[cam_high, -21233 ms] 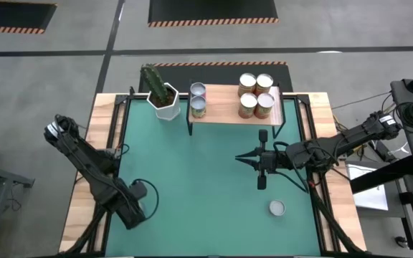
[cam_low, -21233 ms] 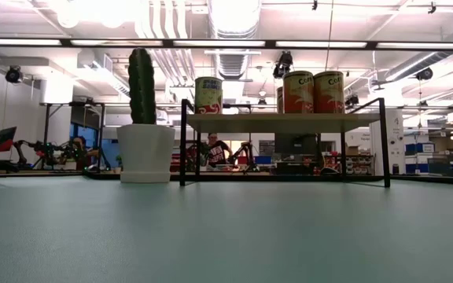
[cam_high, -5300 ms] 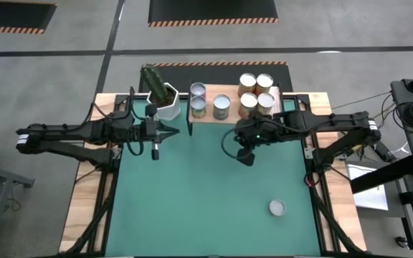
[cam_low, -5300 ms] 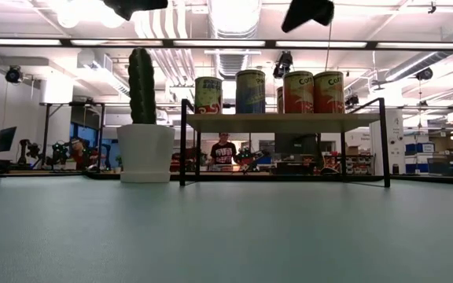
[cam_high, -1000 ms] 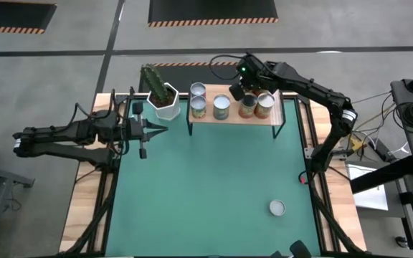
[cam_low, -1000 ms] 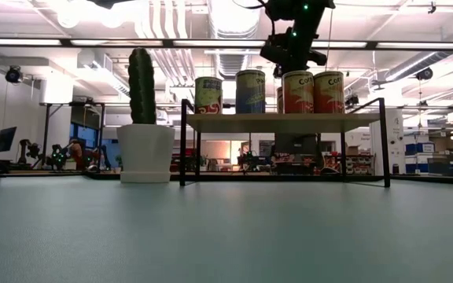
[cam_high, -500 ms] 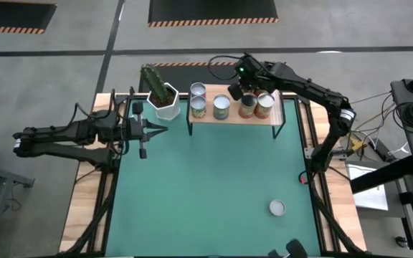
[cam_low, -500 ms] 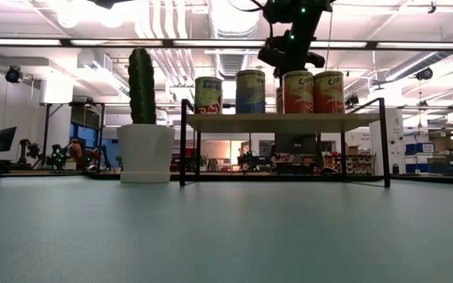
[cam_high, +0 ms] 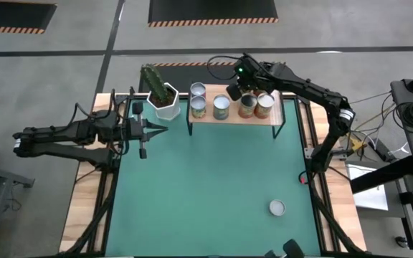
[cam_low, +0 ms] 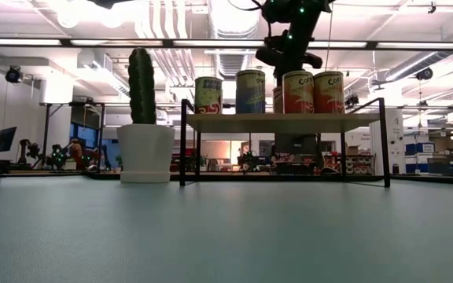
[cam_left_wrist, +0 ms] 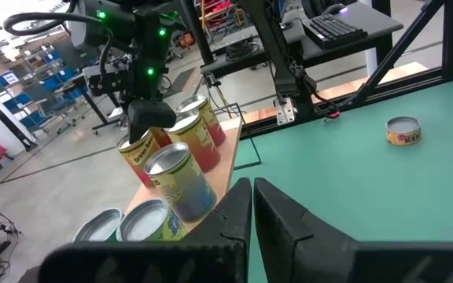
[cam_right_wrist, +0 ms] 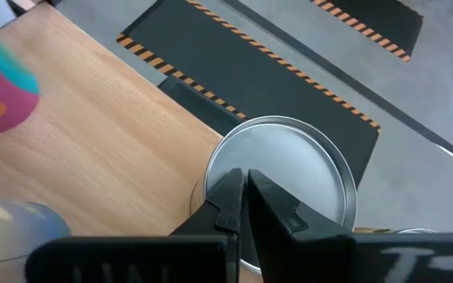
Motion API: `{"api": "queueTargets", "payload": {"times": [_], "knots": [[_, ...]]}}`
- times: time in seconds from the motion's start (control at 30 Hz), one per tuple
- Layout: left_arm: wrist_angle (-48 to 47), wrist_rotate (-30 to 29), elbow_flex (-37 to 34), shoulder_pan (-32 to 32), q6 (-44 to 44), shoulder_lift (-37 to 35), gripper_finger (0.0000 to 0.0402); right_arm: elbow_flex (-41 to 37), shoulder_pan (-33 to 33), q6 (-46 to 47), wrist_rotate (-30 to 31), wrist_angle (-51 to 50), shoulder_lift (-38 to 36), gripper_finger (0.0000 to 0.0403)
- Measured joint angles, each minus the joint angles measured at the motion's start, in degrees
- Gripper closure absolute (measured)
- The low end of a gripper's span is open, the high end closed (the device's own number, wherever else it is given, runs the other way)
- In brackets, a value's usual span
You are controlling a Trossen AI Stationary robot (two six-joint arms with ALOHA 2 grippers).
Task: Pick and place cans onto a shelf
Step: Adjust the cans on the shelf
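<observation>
Cans (cam_high: 221, 107) now number seven on the shelf (cam_high: 229, 115); your newest stands mid-board, so only one remains. Your left hand (cam_high: 165, 129), fingers pressed together, waits just off the shelf's near-left corner. Your right hand (cam_high: 229, 92), pinched shut and holding nothing, has drifted over the back-row can (cam_right_wrist: 285, 169); the last can (cam_high: 277, 208) lies on the desk, well in front of it.

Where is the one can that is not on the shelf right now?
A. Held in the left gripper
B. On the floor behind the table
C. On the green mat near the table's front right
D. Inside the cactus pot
C: the lone can lies on the green mat, far from the shelf.
</observation>
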Motion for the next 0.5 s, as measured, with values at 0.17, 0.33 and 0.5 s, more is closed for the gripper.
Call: {"api": "queueTargets", "payload": {"times": [0.17, 0.33, 0.5], "knots": [[0.0, 0.0, 0.0, 0.0, 0.0, 0.0, 0.0402, 0.0, 0.3, 0.0, -0.9, 0.0, 0.0, 0.039], [0.0, 0.0, 0.0, 0.0, 0.0, 0.0, 0.0402, -0.1, 0.3, -0.1, -0.9, 0.3, 0.0, 0.039], [0.0, 0.0, 0.0, 0.0, 0.0, 0.0, 0.0402, -0.2, 0.6, -0.2, -1.1, 0.8, -0.4, 0.039]]}}
